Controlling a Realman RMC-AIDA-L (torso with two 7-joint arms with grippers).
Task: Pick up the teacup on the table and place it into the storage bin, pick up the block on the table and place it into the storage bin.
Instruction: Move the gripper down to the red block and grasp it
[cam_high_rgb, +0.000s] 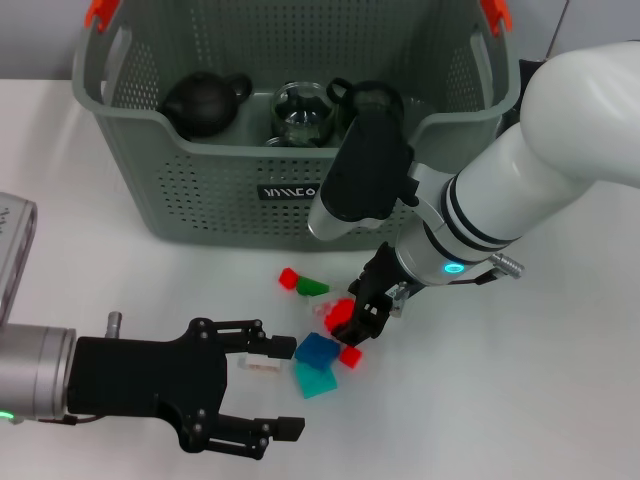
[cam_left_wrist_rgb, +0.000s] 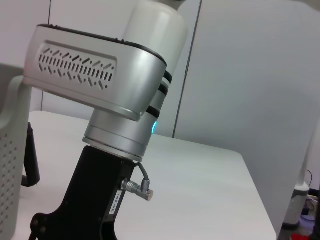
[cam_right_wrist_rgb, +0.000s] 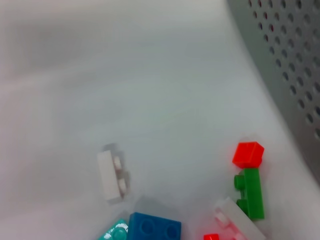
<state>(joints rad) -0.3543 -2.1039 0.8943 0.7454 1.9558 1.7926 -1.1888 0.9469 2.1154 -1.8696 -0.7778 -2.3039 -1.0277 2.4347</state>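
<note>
My right end effector (cam_high_rgb: 358, 318) is down on the white worktop (cam_high_rgb: 520, 400), its black fingers still open around a small red block (cam_high_rgb: 342, 314) at the edge of the scattered bricks. The gripper sits just in front of the storage bin (cam_high_rgb: 200, 215) — a grey-green plastic basket with perforated walls, orange clips (cam_high_rgb: 100, 12) at the handles and a small black label (cam_high_rgb: 288, 191) on its front.

Inside the bin I see a dark, matte, round teapot (cam_high_rgb: 205, 103), a clear glass vessel (cam_high_rgb: 299, 113) and a dark teacup (cam_high_rgb: 374, 100) partly hidden behind my right wrist.

The bricks are hard, glossy, studded plastic. A small red cube (cam_high_rgb: 288, 278) and a green brick (cam_high_rgb: 312, 287) lie touching, nearest the bin. A blue brick (cam_high_rgb: 317, 349) rests against a teal one (cam_high_rgb: 316, 379), and another red piece (cam_high_rgb: 350, 356) lies just beside them. A slim white brick (cam_high_rgb: 261, 364) lies apart from these, near my left fingertips.

My left end effector (cam_high_rgb: 268, 388) lies low over the worktop, well clear of the bin, its black fingers spread wide — nothing between them.

From my right wrist, the bin's wall (cam_right_wrist_rgb: 290, 65) curves past the red cube (cam_right_wrist_rgb: 248, 154), green brick (cam_right_wrist_rgb: 251, 192), blue brick (cam_right_wrist_rgb: 154, 227) and white brick (cam_right_wrist_rgb: 110, 175).
</note>
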